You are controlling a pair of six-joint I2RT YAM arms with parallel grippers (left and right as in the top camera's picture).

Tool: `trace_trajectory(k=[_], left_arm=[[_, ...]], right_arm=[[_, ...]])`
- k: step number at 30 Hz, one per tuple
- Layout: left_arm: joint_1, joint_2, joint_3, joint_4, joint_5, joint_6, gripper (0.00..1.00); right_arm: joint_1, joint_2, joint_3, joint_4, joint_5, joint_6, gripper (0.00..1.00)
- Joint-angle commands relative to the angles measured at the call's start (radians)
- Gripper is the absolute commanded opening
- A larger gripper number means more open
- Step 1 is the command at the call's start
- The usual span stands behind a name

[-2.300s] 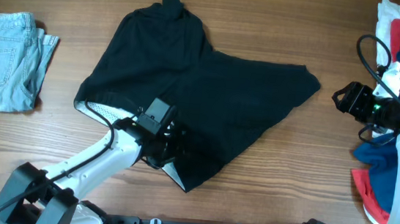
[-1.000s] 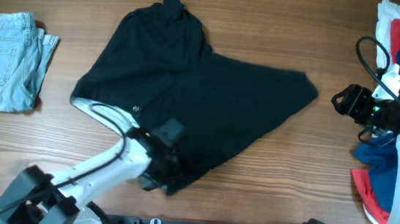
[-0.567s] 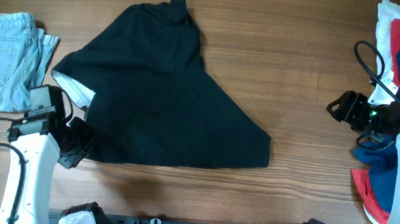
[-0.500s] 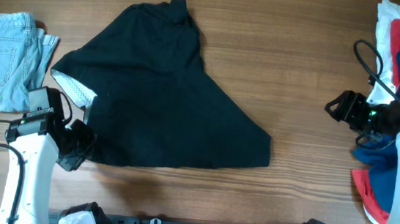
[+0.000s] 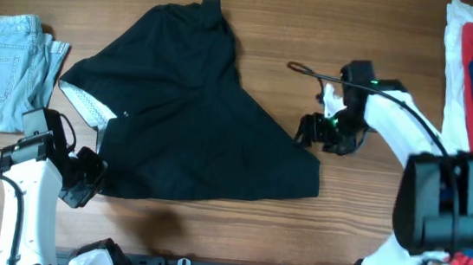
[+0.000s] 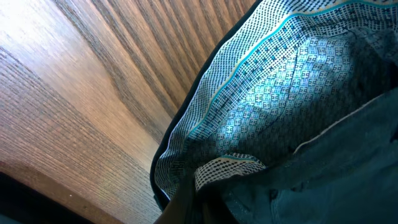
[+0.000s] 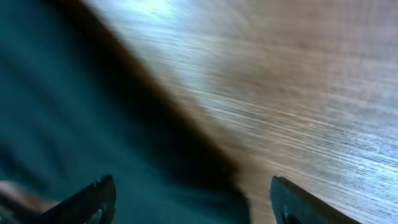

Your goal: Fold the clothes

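Near the jeans (image 5: 3,71), left pincer (image 5: 91,178) clamps black garment (image 5: 185,119); right pincer (image 5: 308,135) gapes nearby.

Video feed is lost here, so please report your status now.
Left gripper shut on black garment, at a corner. Right gripper open, at its edge. Nothing in the way.

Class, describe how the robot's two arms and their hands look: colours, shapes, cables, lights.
The left arm and right arm have white tubular links and black joint housings. The left hand and right hand are black; the right shows a small green light. Thin black cables loop beside each arm.
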Motion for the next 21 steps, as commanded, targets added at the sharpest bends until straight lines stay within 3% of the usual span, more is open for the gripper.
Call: trace_trajectory(k=[1,5,8,9,10,14,21], left_arm=[[0.008,-0.011,0.015,-0.001,-0.024,-0.003,0.04],[0.008,-0.011,0.015,-0.002,-0.024,-0.003,0.04],[0.008,-0.011,0.015,-0.002,-0.024,-0.003,0.04],[0.008,-0.011,0.015,-0.002,-0.022,-0.003,0.04],[0.008,-0.011,0.015,-0.002,-0.015,-0.003,0.04],[-0.002,-0.011,0.015,0.022,0.077,0.032,0.04],[-0.228,-0.011,0.015,0.115,0.212,0.052,0.04]], right_arm=[[0.016,0.093,-0.003,-0.019,0.005,0.027,0.79],[0.051,0.101,-0.003,-0.038,-0.168,-0.085,0.78],[0.083,0.102,-0.003,-0.066,-0.173,-0.108,0.64],[0.094,0.102,-0.003,-0.063,-0.17,-0.11,0.4],[0.097,0.102,-0.003,-0.043,-0.151,-0.087,0.08],[0.06,0.084,0.021,-0.004,0.13,0.132,0.04],[-0.212,-0.162,0.074,-0.062,0.288,0.212,0.04]])
